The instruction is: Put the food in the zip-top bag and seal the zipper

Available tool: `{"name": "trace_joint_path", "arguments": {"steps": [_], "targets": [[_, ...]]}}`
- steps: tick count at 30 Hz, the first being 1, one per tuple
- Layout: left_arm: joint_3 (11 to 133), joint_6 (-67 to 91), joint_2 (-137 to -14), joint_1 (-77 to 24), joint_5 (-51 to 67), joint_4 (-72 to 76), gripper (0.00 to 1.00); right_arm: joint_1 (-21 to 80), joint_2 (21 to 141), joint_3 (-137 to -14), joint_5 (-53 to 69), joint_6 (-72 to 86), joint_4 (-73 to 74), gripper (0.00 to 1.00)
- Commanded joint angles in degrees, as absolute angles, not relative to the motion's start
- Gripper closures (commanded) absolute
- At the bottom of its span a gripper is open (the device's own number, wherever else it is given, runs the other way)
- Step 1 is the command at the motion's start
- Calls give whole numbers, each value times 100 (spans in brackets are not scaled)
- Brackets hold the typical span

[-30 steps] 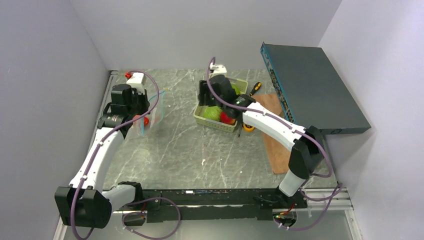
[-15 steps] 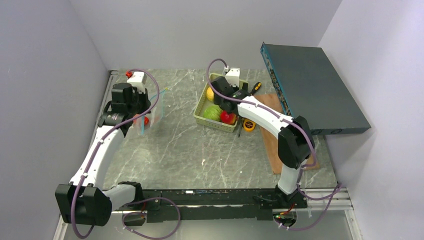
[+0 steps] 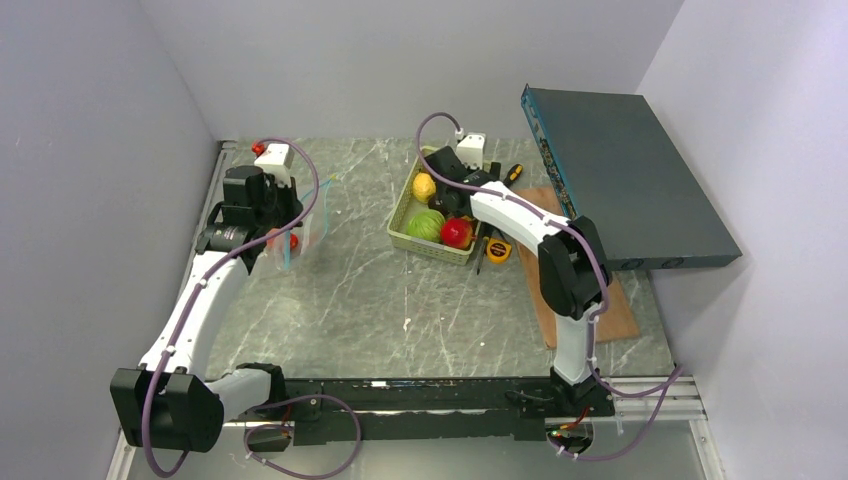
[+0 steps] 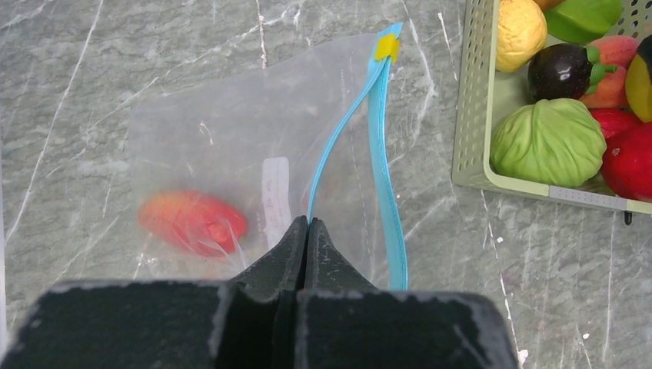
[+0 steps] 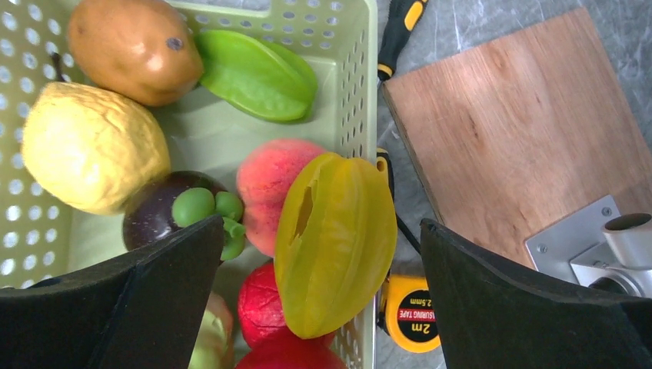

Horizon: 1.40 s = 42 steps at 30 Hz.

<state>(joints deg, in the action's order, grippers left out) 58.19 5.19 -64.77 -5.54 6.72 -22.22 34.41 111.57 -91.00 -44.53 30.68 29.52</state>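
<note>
**Right gripper [image 5: 323, 231] open over the fruit basket**

It holds nothing, jaws wide. The yellow star fruit [image 5: 334, 246] lies right under them in the pale green basket [image 5: 354, 92]. The left gripper [image 4: 307, 227] pinches the zipper [image 4: 380, 154] of the zip-top bag [image 4: 231, 123], at 9 o'clock from the basket. One red fruit [image 4: 192, 223] is inside. Next, I think: go down and squeeze the star fruit.

Bare tabletop [image 3: 370, 290] between zip-top bag [image 3: 305, 228] and basket [image 3: 432, 250]; dark box [image 3: 630, 180] near the basket
</note>
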Motion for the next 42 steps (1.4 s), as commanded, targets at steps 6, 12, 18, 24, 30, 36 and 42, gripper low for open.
{"name": "trace_joint_path", "arguments": {"steps": [6,12,18,24,30,36,42], "targets": [[6072,536,-6489,-536,868,-2221,100,3299,11379,-9259,-4337,3232,2944,0],[6077,534,-6495,-536,861,-2224,100,3238,11475,-9199,-4132,3295,2882,3],[6076,536,-6513,-536,857,-2246,100,3207,11517,-9143,-4052,3412,2862,4],[6073,528,-6513,-541,888,-2248,100,3178,11425,-8931,-4073,3506,2682,13],[6076,527,-6508,-532,888,-2248,100,3135,11425,-8791,-3989,3646,2570,21],[6082,521,-6517,-537,879,-2246,100,3174,11302,-8802,-4004,3425,2448,42],[6082,509,-6521,-536,848,-2267,100,3297,11259,-9048,-4232,3260,2610,49]]}}
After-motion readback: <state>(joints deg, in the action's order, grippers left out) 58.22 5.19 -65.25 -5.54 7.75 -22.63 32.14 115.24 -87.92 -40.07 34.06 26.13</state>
